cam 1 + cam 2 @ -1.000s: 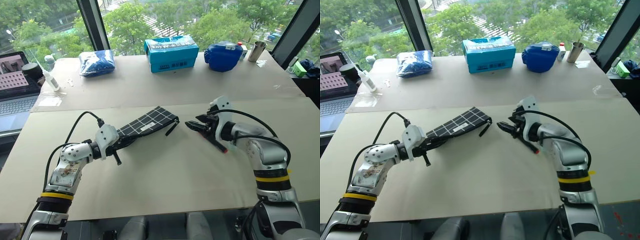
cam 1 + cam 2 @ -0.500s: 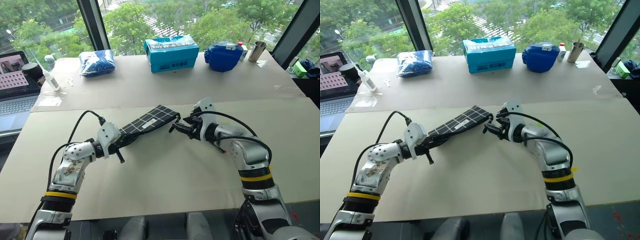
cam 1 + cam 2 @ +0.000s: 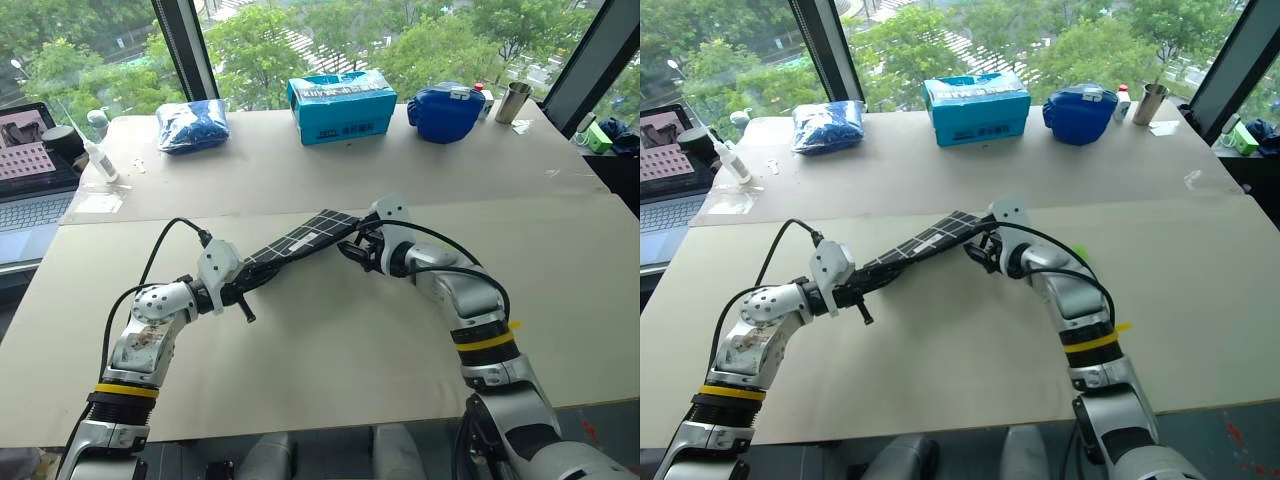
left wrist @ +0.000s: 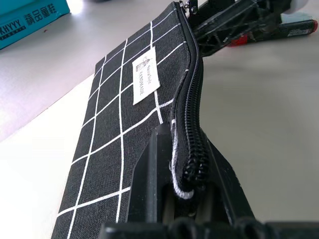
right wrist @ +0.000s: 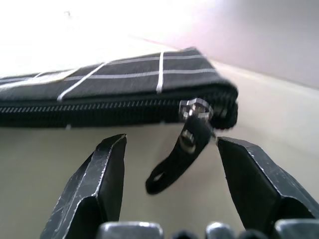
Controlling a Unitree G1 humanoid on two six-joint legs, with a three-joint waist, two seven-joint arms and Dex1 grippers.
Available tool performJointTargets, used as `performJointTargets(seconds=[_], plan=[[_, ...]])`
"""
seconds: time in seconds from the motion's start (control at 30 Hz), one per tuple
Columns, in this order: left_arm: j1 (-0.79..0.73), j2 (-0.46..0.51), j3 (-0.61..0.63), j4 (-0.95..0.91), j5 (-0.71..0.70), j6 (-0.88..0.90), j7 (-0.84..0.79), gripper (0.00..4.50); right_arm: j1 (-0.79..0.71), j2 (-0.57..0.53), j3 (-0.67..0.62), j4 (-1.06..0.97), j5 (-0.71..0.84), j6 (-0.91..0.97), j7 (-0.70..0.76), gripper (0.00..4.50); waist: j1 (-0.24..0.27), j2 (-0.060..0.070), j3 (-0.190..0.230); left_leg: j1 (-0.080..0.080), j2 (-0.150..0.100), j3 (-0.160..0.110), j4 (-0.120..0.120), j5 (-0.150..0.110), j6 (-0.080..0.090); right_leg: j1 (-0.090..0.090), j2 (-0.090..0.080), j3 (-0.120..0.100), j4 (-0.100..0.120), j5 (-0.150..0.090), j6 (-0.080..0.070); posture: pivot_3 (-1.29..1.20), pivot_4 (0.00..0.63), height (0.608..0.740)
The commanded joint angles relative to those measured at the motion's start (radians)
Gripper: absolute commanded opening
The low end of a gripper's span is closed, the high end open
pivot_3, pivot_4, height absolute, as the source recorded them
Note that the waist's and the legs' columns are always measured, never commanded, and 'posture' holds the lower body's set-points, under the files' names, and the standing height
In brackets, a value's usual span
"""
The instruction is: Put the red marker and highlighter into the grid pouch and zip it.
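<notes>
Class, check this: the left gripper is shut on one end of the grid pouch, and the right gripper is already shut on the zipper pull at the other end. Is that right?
Not quite. The left gripper is shut on the grid pouch, but the right gripper is open: in the right wrist view its fingers stand on either side of the zipper pull, apart from it.

You are looking along the grid pouch (image 4: 127,109), its near end sitting between the left gripper's (image 4: 184,199) black fingers (image 4: 149,184). At its far end the right gripper (image 4: 227,27) is hovering beside the zipper (image 4: 192,99), the red marker (image 4: 294,27) lying behind.
</notes>
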Motion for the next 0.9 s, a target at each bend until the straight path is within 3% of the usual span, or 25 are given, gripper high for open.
performJointTargets(seconds=[0.03, 0.2, 0.27, 0.77, 0.9], plan=[[-0.001, -0.002, 0.024, -0.039, -0.018, -0.001, 0.008, 0.0, -0.02, 0.006, -0.011, -0.01, -0.013, -0.051, -0.002, 2.26, 0.0, 0.0, 0.0, 0.0, 0.0, 0.0, 0.0, 0.0, 0.0, 0.0, 0.0, 0.0, 0.0, 0.0, 0.0, 0.0, 0.15, 0.74], [-0.002, -0.001, 0.025, -0.035, -0.017, -0.002, 0.012, 0.0, -0.019, 0.002, 0.005, -0.033, -0.013, -0.038, 0.032, 0.5, 0.0, 0.0, 0.0, 0.0, 0.0, 0.0, 0.0, 0.0, 0.0, 0.0, 0.0, 0.0, 0.0, 0.0, 0.0, 0.0, 0.15, 0.74], [-0.007, -0.005, 0.025, -0.031, -0.018, -0.004, 0.015, 0.0, -0.007, -0.008, 0.036, -0.064, -0.017, -0.028, 0.061, 0.1, -0.002, 0.0, 0.0, 0.0, 0.0, 0.0, 0.0, 0.0, 0.0, 0.0, 0.0, 0.0, 0.0, 0.0, 0.0, 0.0, 0.15, 0.74], [-0.036, -0.032, 0.04, -0.009, -0.021, -0.003, 0.02, 0.0, -0.008, 0.021, 0.256, -0.148, -0.076, -0.04, 0.152, 0.1, -0.003, 0.0, 0.0, 0.0, 0.0, 0.0, 0.0, 0.0, 0.0, -0.001, 0.0, 0.0, 0.0, 0.0, 0.0, 0.0, 0.15, 0.74], [-0.036, -0.033, 0.039, -0.011, -0.02, -0.001, 0.015, 0.0, -0.066, 0.072, 0.206, -0.112, -0.029, -0.035, 0.176, 0.1, -0.003, 0.0, 0.0, 0.0, 0.0, 0.0, 0.0, 0.0, 0.0, 0.0, 0.0, 0.0, 0.0, 0.0, 0.0, 0.0, 0.15, 0.74]])
